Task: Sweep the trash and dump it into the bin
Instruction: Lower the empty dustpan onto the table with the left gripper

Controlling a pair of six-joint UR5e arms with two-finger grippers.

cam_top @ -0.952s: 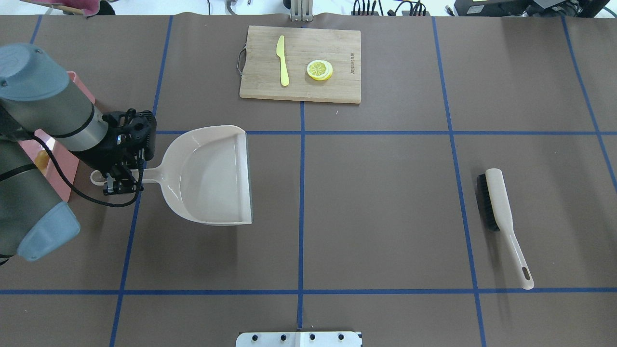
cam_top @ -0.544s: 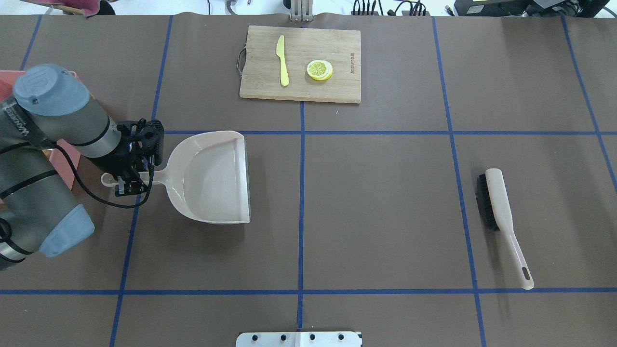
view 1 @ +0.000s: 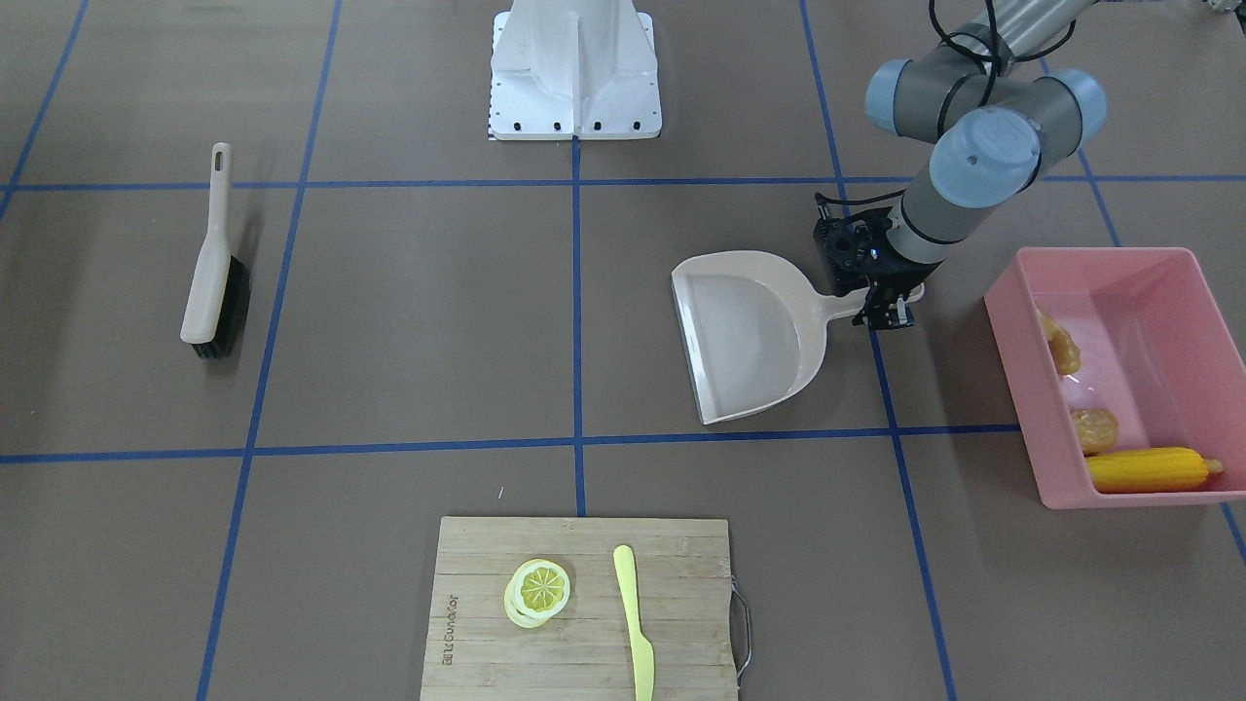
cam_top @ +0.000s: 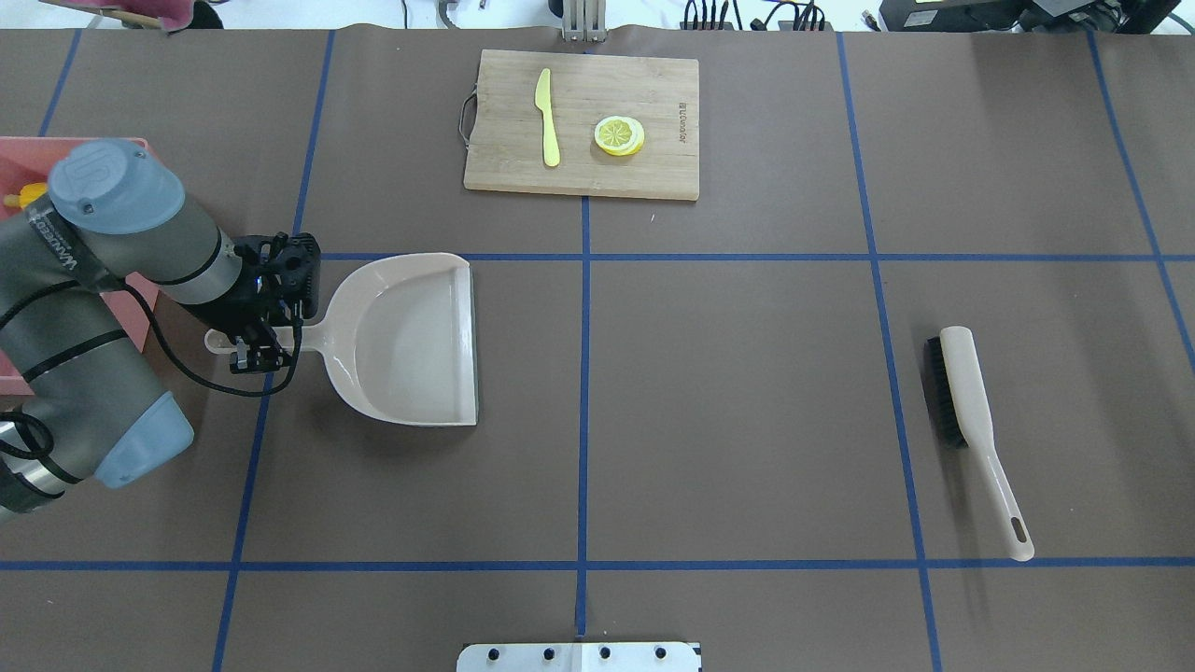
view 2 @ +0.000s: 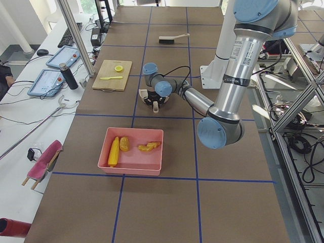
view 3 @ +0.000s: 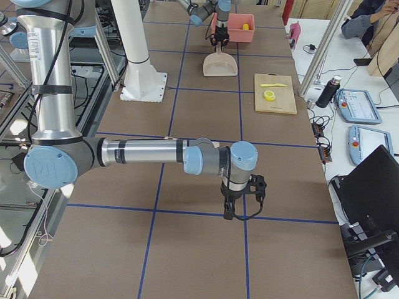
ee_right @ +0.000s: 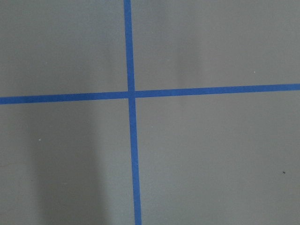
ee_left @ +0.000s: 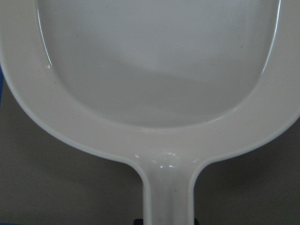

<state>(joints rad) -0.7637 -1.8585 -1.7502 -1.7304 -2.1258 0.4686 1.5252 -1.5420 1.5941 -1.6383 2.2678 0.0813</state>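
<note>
The trash, a yellow toy corn cob [view 1: 1149, 471], a rounded golden-brown potato-like lump [view 1: 1094, 429] and a knobbly tan ginger root [view 1: 1059, 346], all lay inside the large pink rectangular plastic bin [view 1: 1012, 380], which stood near the left claw [view 1: 881, 310], out past the handle end and away from the pan's mouth. That claw was clenched on the handle of the beige plastic dustpan [cam_top: 401, 336], whose tray looked empty in the wrist view and seemed to rest flat on the brown tabletop [cam_top: 747, 420]. By these signs the dumping looked finished and the step in hand was putting the dustpan down; the next move would call for releasing the handle and rising straight up, so that the pan is not dragged along. The right claw [view 3: 232, 215] hung well above bare tabletop, well apart from everything; whether it was released or clenched could not be told. A beige hand brush with black bristles [cam_top: 966, 401] lay far beyond the pan's open mouth. Off to one side of the left claw, on the side away from the robot's base, a wooden cutting board [cam_top: 653, 93] carried a lemon slice [cam_top: 619, 135] and a yellow-green knife [cam_top: 547, 117]. Nothing stood in the way of a lift; only the bin sat close to the arm.
</note>
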